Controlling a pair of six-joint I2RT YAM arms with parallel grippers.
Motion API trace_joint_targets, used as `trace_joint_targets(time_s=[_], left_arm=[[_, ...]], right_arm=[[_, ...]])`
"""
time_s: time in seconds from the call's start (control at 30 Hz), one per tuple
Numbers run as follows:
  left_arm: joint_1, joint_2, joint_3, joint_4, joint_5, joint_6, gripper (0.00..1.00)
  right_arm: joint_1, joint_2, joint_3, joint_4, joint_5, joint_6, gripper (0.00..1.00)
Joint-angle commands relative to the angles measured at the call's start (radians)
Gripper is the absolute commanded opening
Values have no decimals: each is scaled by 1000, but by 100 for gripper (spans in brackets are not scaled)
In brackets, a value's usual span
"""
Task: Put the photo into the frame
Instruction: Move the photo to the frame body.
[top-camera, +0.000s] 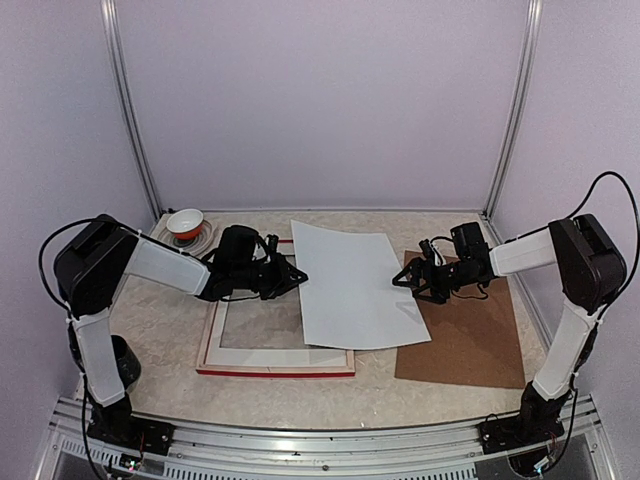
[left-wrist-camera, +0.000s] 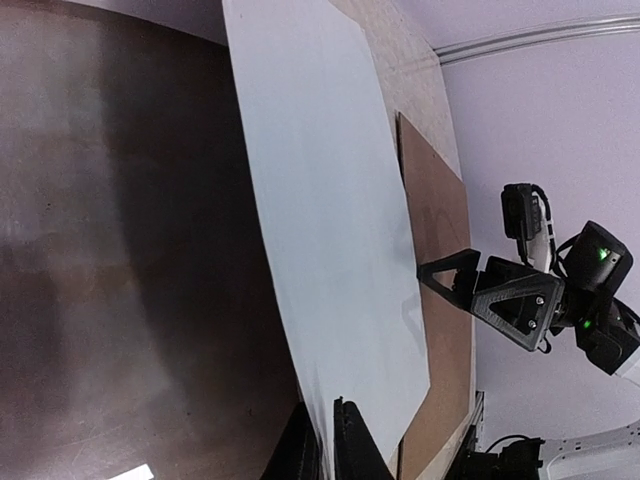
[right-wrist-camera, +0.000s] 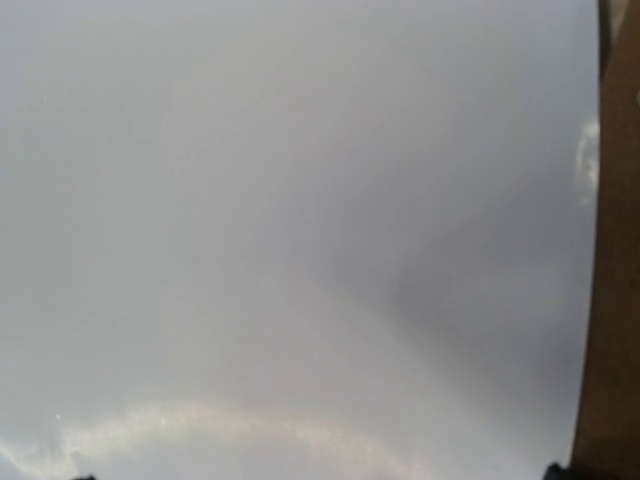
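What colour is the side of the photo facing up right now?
Plain white; the photo shows its blank side up, clearest in the top external view.

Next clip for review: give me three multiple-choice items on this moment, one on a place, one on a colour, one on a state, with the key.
1. Where does the brown board lie?
A) partly under the photo's right side
B) standing against the back wall
C) off the table

2. What colour is the photo's upward face?
A) red
B) white
C) brown

3. How is the left tool?
A) wide open, holding nothing
B) out of every view
C) shut on the photo's left edge

Key: A, the sheet overlaps the board's left side; B, its plain white back shows; C, the fingers pinch the sheet's edge in the left wrist view.
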Motion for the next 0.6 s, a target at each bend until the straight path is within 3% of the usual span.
trace_joint_targets(time_s=[0.0,0.3,0.57], left_arm=[[0,-23,42,-109,-11,63,7],[39,-96,59,-322,-11,176,0],[70,-136,34,-366,-4,210,0]], right_arm=[[-4,-21,3,-71,21,-17,97],[-4,-38,42,-124,67,-58,97],[3,-34,48,-114,51,-48,97]])
